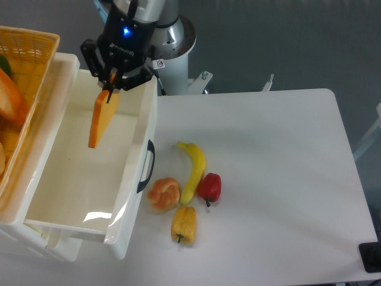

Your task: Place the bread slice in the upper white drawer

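Observation:
My gripper (111,85) hangs over the back part of the upper white drawer (138,143), which is pulled open with its dark curved handle (146,165) facing the table. The gripper is shut on the top edge of the bread slice (101,121). The slice hangs edge-on, orange, pointing down into the open drawer. I cannot tell whether its lower tip touches the floor.
An orange woven basket (30,59) sits at the far left above the drawer. On the table next to the drawer front lie an orange-pink bun (164,193), a banana (193,170), a red pepper (209,187) and a yellow bell pepper (184,223).

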